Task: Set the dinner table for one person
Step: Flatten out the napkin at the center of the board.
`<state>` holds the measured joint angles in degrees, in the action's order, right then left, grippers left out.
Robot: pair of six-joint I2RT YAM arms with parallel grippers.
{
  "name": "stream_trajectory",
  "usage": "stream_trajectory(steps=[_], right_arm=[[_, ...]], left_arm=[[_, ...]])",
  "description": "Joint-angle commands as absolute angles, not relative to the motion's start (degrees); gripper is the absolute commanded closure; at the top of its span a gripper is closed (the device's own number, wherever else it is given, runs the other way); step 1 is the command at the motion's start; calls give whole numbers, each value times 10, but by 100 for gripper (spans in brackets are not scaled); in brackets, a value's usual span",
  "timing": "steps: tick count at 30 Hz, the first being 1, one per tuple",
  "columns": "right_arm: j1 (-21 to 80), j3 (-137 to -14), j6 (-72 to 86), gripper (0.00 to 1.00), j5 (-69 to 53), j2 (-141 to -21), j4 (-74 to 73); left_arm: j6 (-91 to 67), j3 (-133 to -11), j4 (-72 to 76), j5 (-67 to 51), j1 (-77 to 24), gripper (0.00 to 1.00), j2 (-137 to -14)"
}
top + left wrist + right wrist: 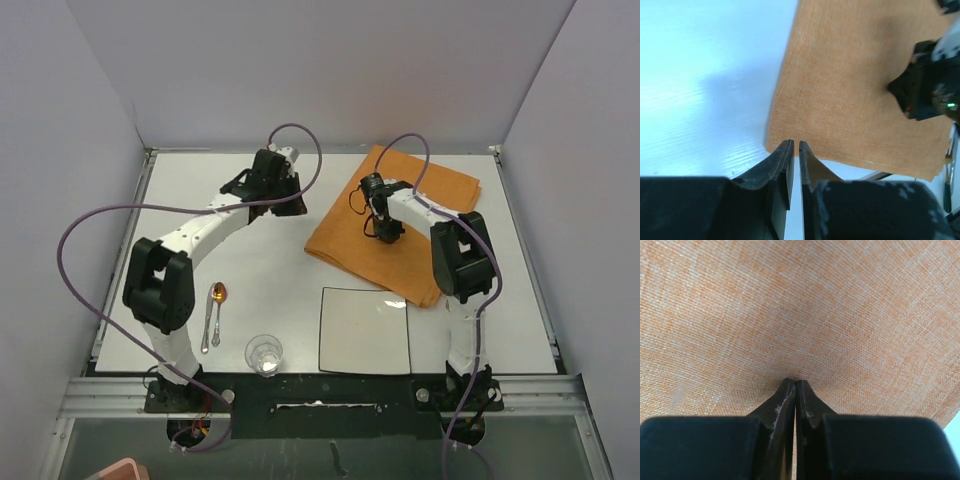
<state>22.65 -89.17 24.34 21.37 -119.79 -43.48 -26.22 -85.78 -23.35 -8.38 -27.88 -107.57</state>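
We logged a clear glass (pixel 264 353), contents unclear, and a square plate (pixel 364 330) at the near edge of the white dinner table (pixel 250 270), grey walls around, orange cloth (pixel 350 225) reaching the plate's far right corner, right gripper (pixel 796 382) clenched tips-down on the cloth, left gripper (pixel 794 145) nearly closed in the air left of it, grip unclear.

Plain pale grey panels enclose the work area: rear wall (pixel 320 70), left wall (pixel 50 150), right wall (pixel 590 130). An aluminium rail (pixel 320 385) spans the near edge. Lighting is even.
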Motion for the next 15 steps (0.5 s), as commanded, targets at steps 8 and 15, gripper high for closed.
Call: stream_trajectory(steps=[8,15], right_arm=[[295,-1022,229,100,144,-1297,-449],[313,-1086,243,100,98,-1340,-448]], left_arm=[[-255,-825,-214,-59,-234,91,-936],[-255,-802,-217,-55,-223,91,-910]])
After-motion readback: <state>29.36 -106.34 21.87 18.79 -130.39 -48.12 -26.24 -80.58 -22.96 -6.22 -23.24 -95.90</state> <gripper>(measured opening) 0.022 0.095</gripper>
